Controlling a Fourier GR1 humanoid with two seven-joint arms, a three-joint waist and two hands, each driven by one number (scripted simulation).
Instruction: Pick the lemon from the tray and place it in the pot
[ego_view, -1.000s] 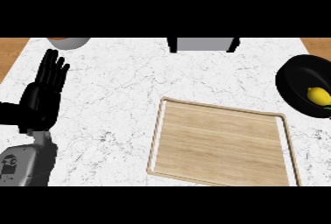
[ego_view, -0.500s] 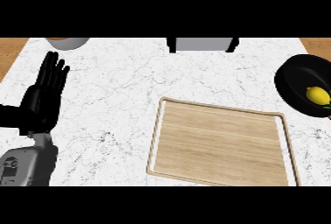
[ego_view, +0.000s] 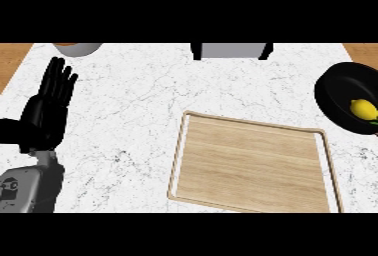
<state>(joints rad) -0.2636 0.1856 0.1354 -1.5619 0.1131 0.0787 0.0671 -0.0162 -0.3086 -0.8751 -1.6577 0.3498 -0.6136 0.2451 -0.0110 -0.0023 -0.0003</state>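
Already the lemon (ego_view: 362, 109) sits in the pot (ego_view: 341, 95) at the bench's right edge; the tray (ego_view: 255, 170) lies bare, so little can slip. The left hand (ego_view: 50, 107) rests by the left edge, fingers straight, holding nothing.

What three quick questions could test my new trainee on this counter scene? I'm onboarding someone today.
1. True or false: the lemon lies on the wooden tray.
2. Which hand shows, and how are its fingers?
3. Multiple choice: the black pot sits at the counter's A) left edge B) right edge C) middle.

Key
1. False: it lies in the pot, and the tray holds nothing.
2. The left hand, at the view's left, fingers straight and pointing up, resting.
3. B
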